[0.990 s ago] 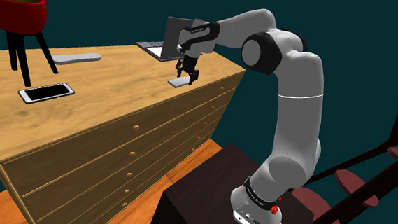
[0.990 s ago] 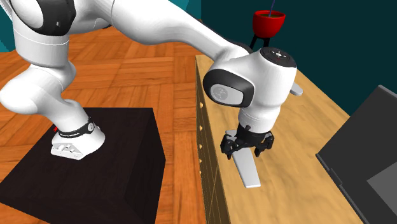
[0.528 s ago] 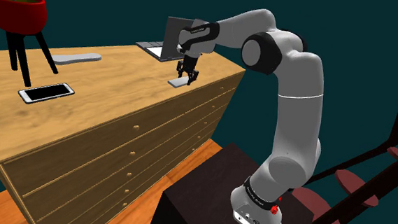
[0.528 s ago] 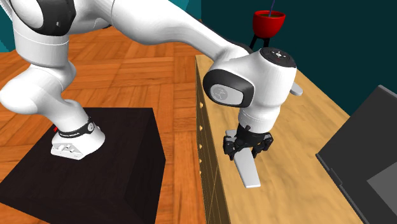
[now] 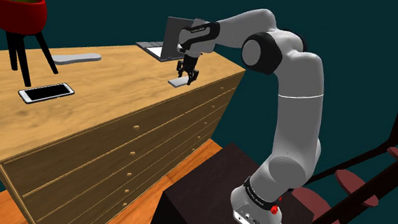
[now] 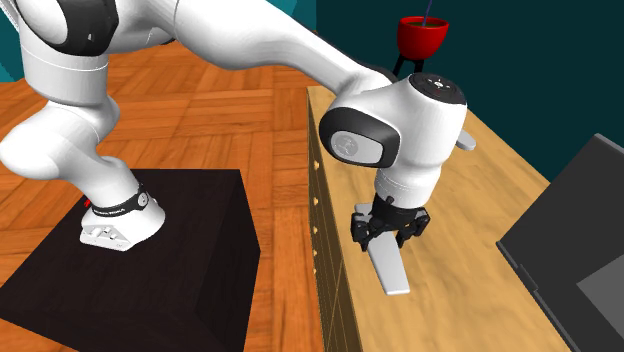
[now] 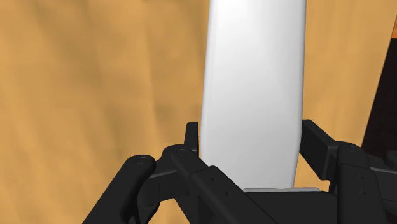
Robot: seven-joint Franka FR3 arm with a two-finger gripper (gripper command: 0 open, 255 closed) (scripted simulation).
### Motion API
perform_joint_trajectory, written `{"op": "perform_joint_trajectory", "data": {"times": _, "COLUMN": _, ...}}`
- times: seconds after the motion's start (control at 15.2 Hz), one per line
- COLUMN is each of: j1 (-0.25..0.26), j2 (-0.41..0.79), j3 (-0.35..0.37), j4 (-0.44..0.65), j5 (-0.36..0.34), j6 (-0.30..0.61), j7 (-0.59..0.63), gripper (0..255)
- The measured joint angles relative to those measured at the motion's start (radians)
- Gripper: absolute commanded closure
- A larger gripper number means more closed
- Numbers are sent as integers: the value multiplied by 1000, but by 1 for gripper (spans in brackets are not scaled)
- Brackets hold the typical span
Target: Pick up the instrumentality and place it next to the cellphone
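A flat, long white object point(image 5: 178, 81) point(image 6: 392, 270) point(image 7: 254, 83) lies on the wooden dresser top point(image 5: 107, 103) near its front edge. My black gripper point(image 5: 186, 78) point(image 6: 389, 238) point(image 7: 251, 146) stands straight down over the middle of it, shut on the white object; both fingers point(image 7: 191, 137) press against its long sides. The cellphone point(image 5: 46, 91), white-rimmed with a dark screen, rests flat on the dresser far toward the shoulder view's left, well apart from the gripper.
An open dark laptop point(image 5: 167, 43) point(image 6: 580, 250) sits just behind the gripper. A red bowl on black legs point(image 5: 15, 10) point(image 6: 420, 35) and a grey flat object point(image 5: 74, 57) stand beyond the cellphone. Bare wood lies between the gripper and the phone.
The fingers, spread wide around the white object a second ago, have closed onto its sides. The arm and the object have stayed in place.
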Motion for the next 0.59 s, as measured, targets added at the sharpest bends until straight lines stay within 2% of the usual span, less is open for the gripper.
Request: {"op": "perform_joint_trajectory", "data": {"times": 0.59, "j1": 4, "j2": -42, "j3": -9, "j4": 52, "j5": -17, "j6": -92, "j7": 12, "gripper": 255}}
